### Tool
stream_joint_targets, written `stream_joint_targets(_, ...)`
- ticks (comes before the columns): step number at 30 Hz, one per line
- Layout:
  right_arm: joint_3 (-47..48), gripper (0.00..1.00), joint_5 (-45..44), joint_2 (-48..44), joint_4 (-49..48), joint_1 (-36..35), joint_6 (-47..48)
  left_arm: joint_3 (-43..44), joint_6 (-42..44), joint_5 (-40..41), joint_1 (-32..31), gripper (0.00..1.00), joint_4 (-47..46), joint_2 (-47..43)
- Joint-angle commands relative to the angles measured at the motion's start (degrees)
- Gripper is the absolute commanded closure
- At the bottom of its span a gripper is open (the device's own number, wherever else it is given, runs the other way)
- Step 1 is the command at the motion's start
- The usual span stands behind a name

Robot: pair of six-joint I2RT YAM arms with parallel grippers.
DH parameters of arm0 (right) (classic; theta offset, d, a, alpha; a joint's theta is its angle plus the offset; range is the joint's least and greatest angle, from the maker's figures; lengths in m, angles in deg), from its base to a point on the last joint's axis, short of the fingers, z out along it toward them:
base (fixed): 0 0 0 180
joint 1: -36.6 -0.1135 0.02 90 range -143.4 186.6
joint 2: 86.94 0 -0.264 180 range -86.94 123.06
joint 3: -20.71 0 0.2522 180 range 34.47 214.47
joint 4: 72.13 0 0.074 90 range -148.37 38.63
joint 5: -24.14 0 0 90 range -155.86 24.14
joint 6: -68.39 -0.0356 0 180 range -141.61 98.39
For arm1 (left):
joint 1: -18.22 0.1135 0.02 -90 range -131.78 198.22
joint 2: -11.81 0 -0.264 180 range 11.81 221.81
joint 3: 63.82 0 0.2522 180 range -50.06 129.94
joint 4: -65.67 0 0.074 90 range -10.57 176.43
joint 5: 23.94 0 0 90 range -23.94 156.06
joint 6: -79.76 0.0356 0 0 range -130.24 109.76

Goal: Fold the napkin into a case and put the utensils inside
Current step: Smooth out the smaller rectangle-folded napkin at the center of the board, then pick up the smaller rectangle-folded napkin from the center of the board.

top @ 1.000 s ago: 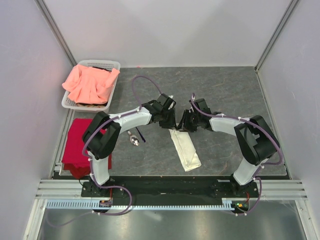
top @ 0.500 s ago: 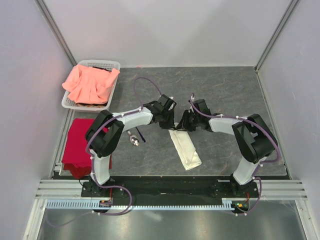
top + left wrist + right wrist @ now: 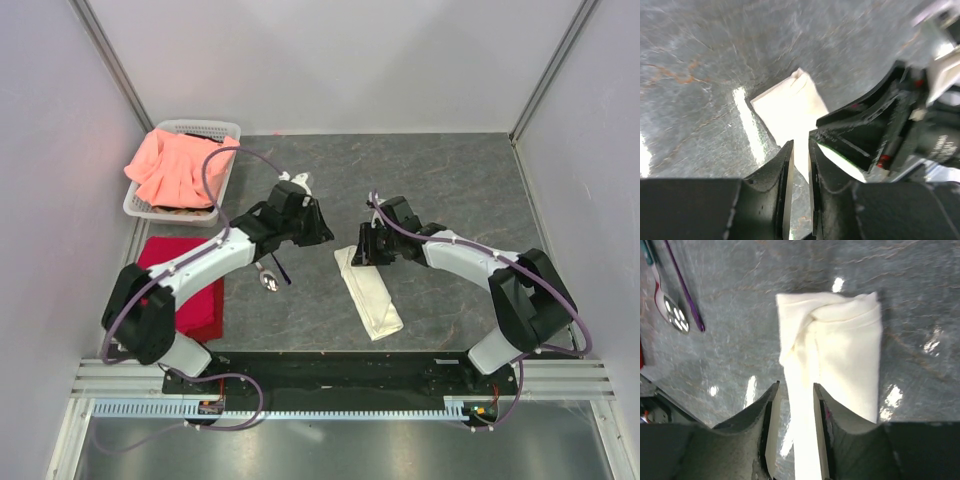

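Left gripper [image 3: 800, 150]: narrow gap, empty | right gripper [image 3: 796, 390]: slightly parted astride far end of case [image 3: 370, 295], grip unclear | utensils [image 3: 270, 275] apart, left of case | risk: snagged cloth unfolds on lift

The left gripper [image 3: 800, 148] is hanging well above the grey desk [image 3: 705, 55]. Its two black fingers [image 3: 781, 172] are standing a little apart, and nothing is sitting between them. The cream-white case [image 3: 790, 105] is lying flat on the desk just beyond them, with one corner pointing away. At the right of the case, the black end of the right arm [image 3: 875, 130] is covering part of it; I cannot tell whether it is touching the cloth. Left of the case, light is shining on the desk.
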Motion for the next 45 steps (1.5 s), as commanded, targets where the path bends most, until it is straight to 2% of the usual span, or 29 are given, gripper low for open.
stream_joint_targets(1,3.49,0.56,-5.50,-2.21,8.33,-3.51,3.79,-4.55,-2.35,0.07,1.39,0.75,-1.56,-6.66)
stream_joint_targets(9,5.51,0.42,-11.12,0.33,11.50,-8.08,4.14,-8.33,-2.61,-1.60,1.83,0.73,-0.86,-14.05)
stream_joint_targets(27,10.08,0.43,-21.50,8.85,14.31,-16.51,3.00,-11.94,-2.70,-3.89,2.27,0.73,-2.53,-15.72)
stream_joint_targets(30,12.01,0.44,-28.86,11.76,17.20,-20.55,1.24,-12.38,-2.70,-4.24,2.71,0.73,-2.44,-16.68)
stream_joint_targets(34,14.39,0.49,-37.83,14.92,21.69,-24.16,-2.18,-13.08,-2.79,-4.24,3.06,0.73,-2.53,-17.39)
stream_joint_targets(38,15.97,0.60,-45.83,18.35,24.67,-27.32,-4.99,-13.52,-2.70,-4.42,3.33,0.73,-2.44,-18.18)
stream_joint_targets(42,17.29,0.71,-47.43,19.76,25.39,-28.30,-5.53,-13.88,-2.79,-4.59,3.59,0.73,-2.44,-18.53)
stream_joint_targets(45,18.87,0.85,-46.56,19.15,25.65,-28.83,-4.83,-14.14,-2.88,-4.94,4.03,0.73,-2.44,-18.88)
